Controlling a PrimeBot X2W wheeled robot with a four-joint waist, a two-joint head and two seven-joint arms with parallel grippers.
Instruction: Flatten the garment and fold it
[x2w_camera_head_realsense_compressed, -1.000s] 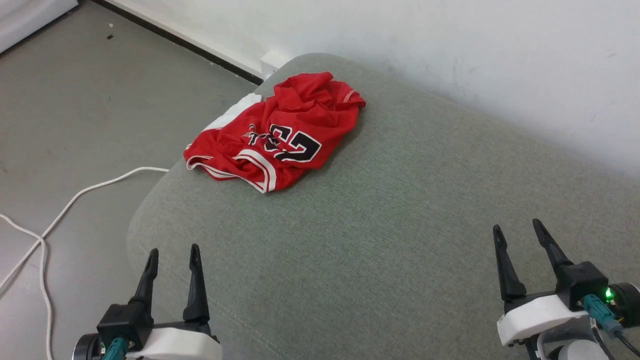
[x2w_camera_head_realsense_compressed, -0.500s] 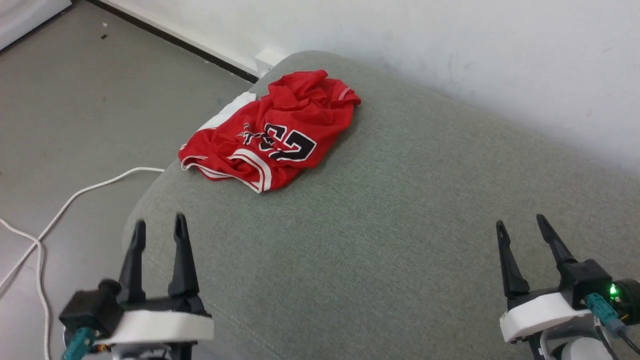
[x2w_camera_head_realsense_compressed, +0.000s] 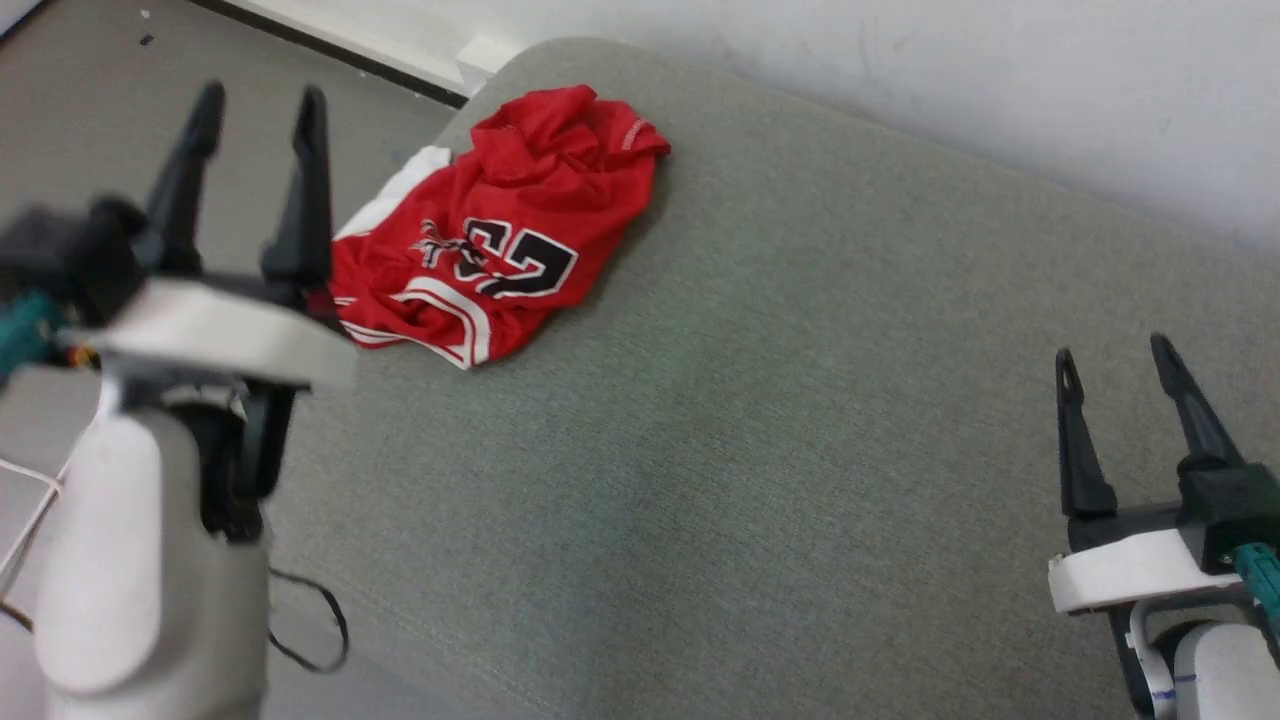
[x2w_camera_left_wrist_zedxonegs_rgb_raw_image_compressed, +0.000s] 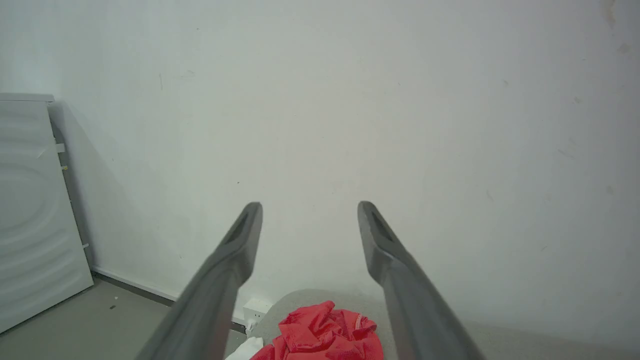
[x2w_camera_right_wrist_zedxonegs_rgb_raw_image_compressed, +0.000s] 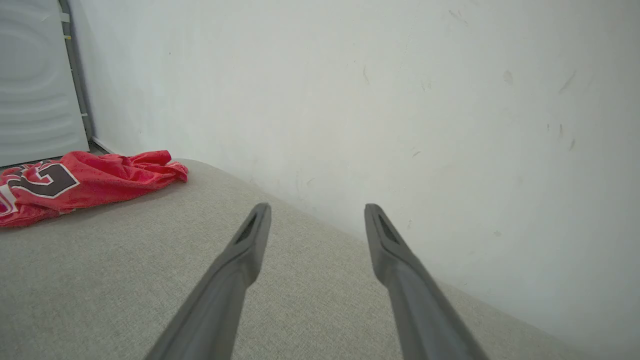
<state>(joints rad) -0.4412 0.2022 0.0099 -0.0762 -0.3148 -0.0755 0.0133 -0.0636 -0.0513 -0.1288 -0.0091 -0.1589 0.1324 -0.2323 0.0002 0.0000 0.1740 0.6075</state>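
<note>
Item 1: red jersey-style short-sleeved garment (x2w_camera_head_realsense_compressed: 500, 230) with black white-outlined numerals "23" and red-and-white striped trim. It lies crumpled in a heap at the far left corner of a grey-green fabric-covered cushion (x2w_camera_head_realsense_compressed: 800, 400). The numerals face up and read upside-down in the head view, and a white sleeve droops over the cushion's left edge. The same garment shows at the bottom of the left wrist view (x2w_camera_left_wrist_zedxonegs_rgb_raw_image_compressed: 325, 335) and at the left of the right wrist view (x2w_camera_right_wrist_zedxonegs_rgb_raw_image_compressed: 100, 180). Item 2: left tool (x2w_camera_head_realsense_compressed: 260, 95), 2 long dark fingers on a white mount, blurred, raised at the left just beside the garment's near-left edge. Its fingers stand apart with nothing between them, and the left wrist view (x2w_camera_left_wrist_zedxonegs_rgb_raw_image_compressed: 310, 207) shows them against the wall. Item 3: right tool (x2w_camera_head_realsense_compressed: 1113, 352), at the near right above bare cushion, well apart from the garment. Its fingers are spread and empty, as the right wrist view (x2w_camera_right_wrist_zedxonegs_rgb_raw_image_compressed: 317, 207) also shows. Item 4: scuffed white wall (x2w_camera_head_realsense_compressed: 1000, 60) behind the cushion's far side. Item 5: grey floor (x2w_camera_head_realsense_compressed: 60, 100) to the left, with a thin white cable (x2w_camera_head_realsense_compressed: 30, 510) lying on it.
</note>
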